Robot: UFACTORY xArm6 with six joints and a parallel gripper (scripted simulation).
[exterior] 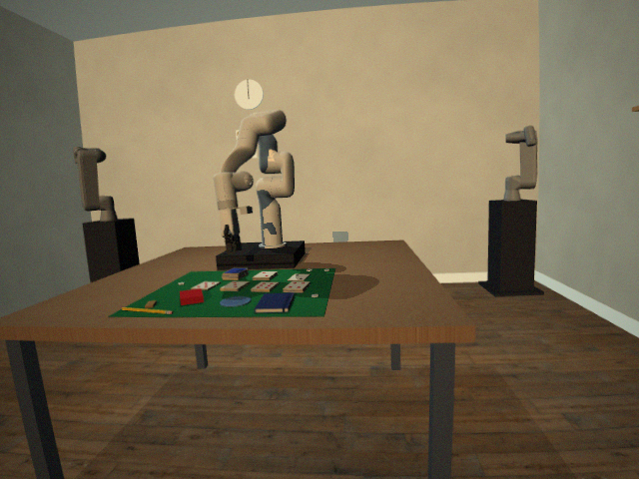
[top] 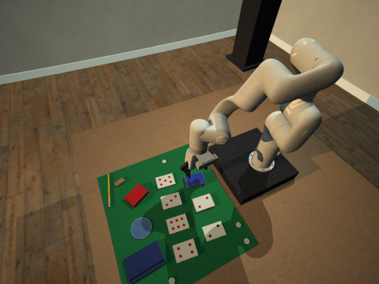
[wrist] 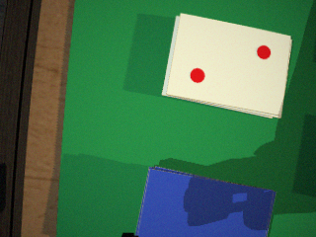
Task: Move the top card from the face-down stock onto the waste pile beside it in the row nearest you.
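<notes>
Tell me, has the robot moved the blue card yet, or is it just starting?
Just starting. Done: the arm has reached the blue face-down stock, and the open gripper hangs right above it, holding nothing. In hand: lining up to grab the top card. Left: pick that card up, carry it over and lay it on the waste pile, which looks like the two-red-dot card beside the stock.
</notes>
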